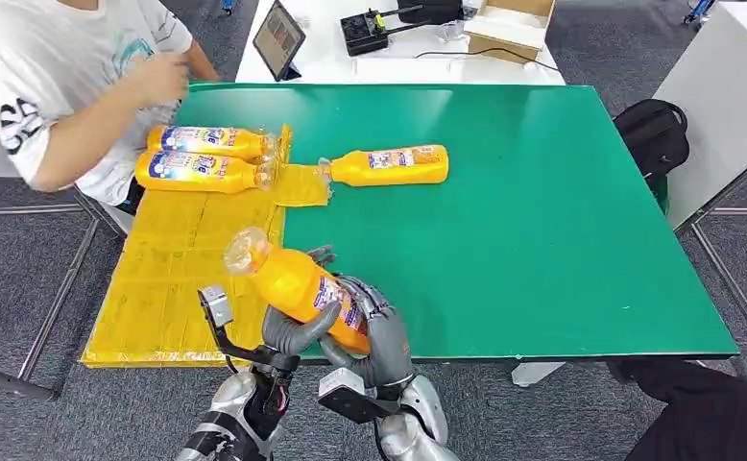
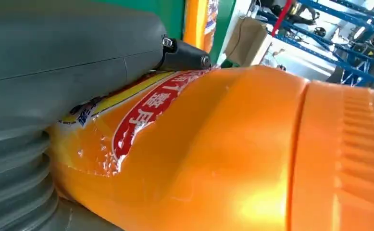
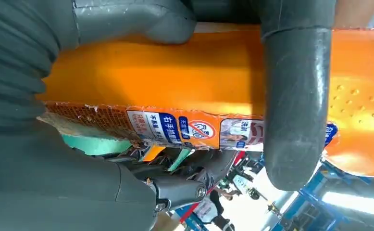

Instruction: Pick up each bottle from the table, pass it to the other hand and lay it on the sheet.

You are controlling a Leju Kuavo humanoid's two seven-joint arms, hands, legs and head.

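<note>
While the head view showed me both hands wrapped around one orange bottle (image 1: 298, 286) at the table's near edge, only the wrist views gave its label text. My left hand (image 1: 288, 331) gripped its middle, my right hand (image 1: 381, 331) clasped it alongside. It tilted, long axis running up-left, clear cap toward the yellow sheet (image 1: 173, 269). Two bottles (image 1: 206, 158) lay on that sheet, a third bottle (image 1: 389, 165) on the green table (image 1: 542, 211). Fingers hid its base.

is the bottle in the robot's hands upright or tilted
Tilted. The held bottle slants, its clear cap up toward the sheet, gripped by the left hand and right hand.
</note>
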